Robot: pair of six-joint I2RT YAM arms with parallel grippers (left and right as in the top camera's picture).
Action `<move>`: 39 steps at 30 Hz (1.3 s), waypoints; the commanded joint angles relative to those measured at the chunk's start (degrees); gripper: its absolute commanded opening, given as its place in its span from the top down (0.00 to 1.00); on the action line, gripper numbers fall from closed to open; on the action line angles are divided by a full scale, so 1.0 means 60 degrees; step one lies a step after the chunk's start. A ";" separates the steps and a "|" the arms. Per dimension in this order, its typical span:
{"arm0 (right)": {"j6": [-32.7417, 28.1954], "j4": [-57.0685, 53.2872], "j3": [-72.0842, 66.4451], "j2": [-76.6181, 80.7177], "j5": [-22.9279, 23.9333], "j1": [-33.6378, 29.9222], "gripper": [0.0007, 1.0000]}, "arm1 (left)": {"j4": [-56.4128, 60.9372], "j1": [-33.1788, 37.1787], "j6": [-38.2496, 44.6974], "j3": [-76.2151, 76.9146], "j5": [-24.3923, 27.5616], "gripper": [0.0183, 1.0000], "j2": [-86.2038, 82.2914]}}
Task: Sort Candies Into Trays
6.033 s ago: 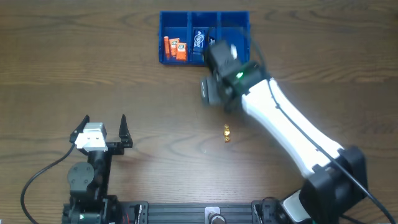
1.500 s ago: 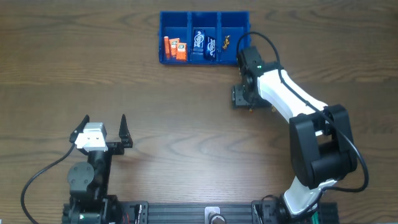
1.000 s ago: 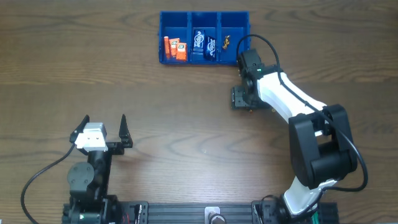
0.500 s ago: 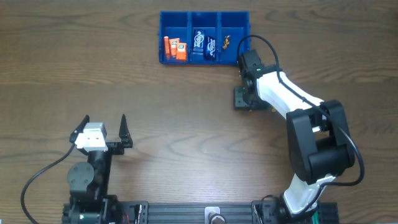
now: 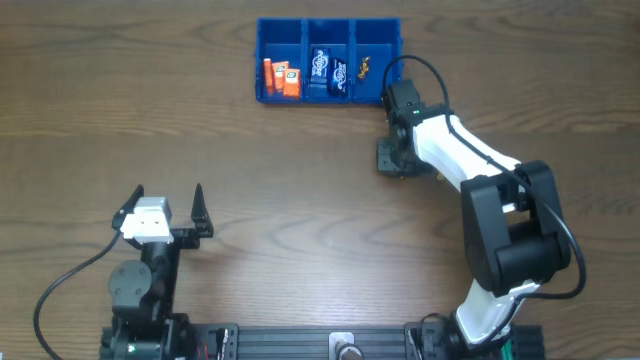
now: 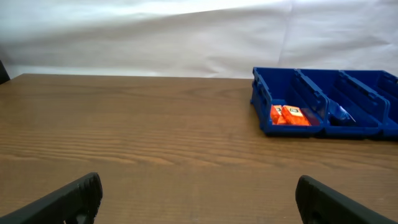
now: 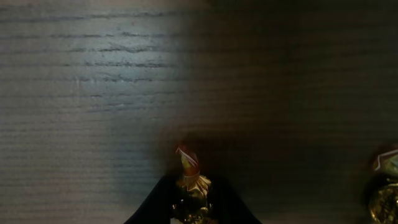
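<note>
Between the right gripper's (image 7: pixel 193 210) fingers, its wrist view shows a candy (image 7: pixel 188 169).

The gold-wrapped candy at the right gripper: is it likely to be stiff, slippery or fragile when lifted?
Probably light: the gold-wrapped candy looks small between the fingertips of the right gripper. Its shiny wrapper may be slippery. Its twisted end looks thin, so it would likely bend rather than resist.

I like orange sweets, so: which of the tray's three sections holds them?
Seen from above, the blue tray's left-end section holds the orange candies; the middle one holds blue candies, the right-end one a gold candy.
</note>
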 commanded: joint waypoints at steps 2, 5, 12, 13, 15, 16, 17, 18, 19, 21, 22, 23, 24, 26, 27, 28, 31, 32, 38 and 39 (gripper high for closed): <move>0.0113 0.0219 -0.0087 -0.0022 0.0073 0.0007 0.88 | -0.0350 0.0015 0.0109 -0.0197 -0.0084 0.00 -0.0062; 0.0109 0.0346 0.0117 -0.0612 0.0080 0.0051 0.89 | -0.0346 0.0015 0.0109 -0.0197 -0.0084 0.00 -0.0062; 0.0062 0.0127 0.3708 -0.1249 0.0696 0.0047 0.91 | -0.0350 0.0015 0.0109 -0.0197 -0.0084 0.00 -0.0062; 0.0022 0.0095 0.4229 -0.1082 0.0794 0.0047 0.91 | -0.0350 0.0015 0.0109 -0.0197 -0.0084 0.00 -0.0062; -0.0215 0.0120 0.5282 -0.0652 0.0900 0.0047 0.91 | -0.0350 0.0015 0.0109 -0.0197 -0.0084 0.00 -0.0062; -0.0262 0.0120 0.5694 -0.0426 0.0965 0.0047 0.90 | -0.0350 0.0015 0.0109 -0.0197 -0.0084 0.00 -0.0062; -0.0262 0.0117 0.5992 -0.0233 0.1038 0.0036 0.90 | -0.0350 0.0015 0.0109 -0.0197 -0.0084 0.00 -0.0062; -0.0262 0.0127 0.6302 0.0011 0.1140 0.0025 0.90 | -0.0350 0.0015 0.0109 -0.0197 -0.0084 0.00 -0.0062; -0.0259 0.0135 0.6568 0.0259 0.1253 0.0011 0.90 | -0.0350 0.0015 0.0109 -0.0197 -0.0084 0.00 -0.0062; -0.0270 0.0164 0.7002 0.0820 0.1435 -0.0007 0.90 | -0.0350 0.0015 0.0109 -0.0197 -0.0084 0.00 -0.0062; -0.0346 0.0168 0.7133 0.1038 0.1428 -0.0022 0.90 | -0.0350 0.0015 0.0109 -0.0197 -0.0084 0.00 -0.0062; -0.0368 0.0178 0.7224 0.1253 0.1428 -0.0025 0.90 | -0.0346 0.0015 0.0109 -0.0197 -0.0084 0.00 -0.0062; -0.0364 0.0229 0.7253 0.1428 0.1424 -0.0025 0.90 | -0.0346 0.0015 0.0109 -0.0197 -0.0084 0.00 -0.0062; -0.0324 0.0339 0.7253 0.1712 0.1417 -0.0025 0.90 | -0.0350 0.0015 0.0109 -0.0197 -0.0084 0.00 -0.0062; -0.0219 0.0357 0.7253 0.1869 0.1413 -0.0025 0.89 | -0.0350 0.0015 0.0109 -0.0197 -0.0084 0.00 -0.0062; -0.0219 0.0382 0.7253 0.1956 0.1388 -0.0025 0.89 | -0.0350 0.0015 0.0109 -0.0197 -0.0084 0.00 -0.0062; -0.0219 0.0393 0.7253 0.2131 0.1392 -0.0025 0.89 | -0.0346 0.0015 0.0109 -0.0197 -0.0084 0.00 -0.0062; -0.0219 0.0397 0.7253 0.2164 0.1392 -0.0022 0.88 | -0.0350 0.0015 0.0109 -0.0197 -0.0084 0.00 -0.0062; -0.0219 0.0419 0.7253 0.2273 0.1388 -0.0022 0.77 | -0.0350 0.0015 0.0109 -0.0197 -0.0084 0.00 -0.0062; -0.0219 0.0419 0.7253 0.2277 0.1388 -0.0022 0.75 | -0.0346 0.0015 0.0109 -0.0197 -0.0084 0.00 -0.0062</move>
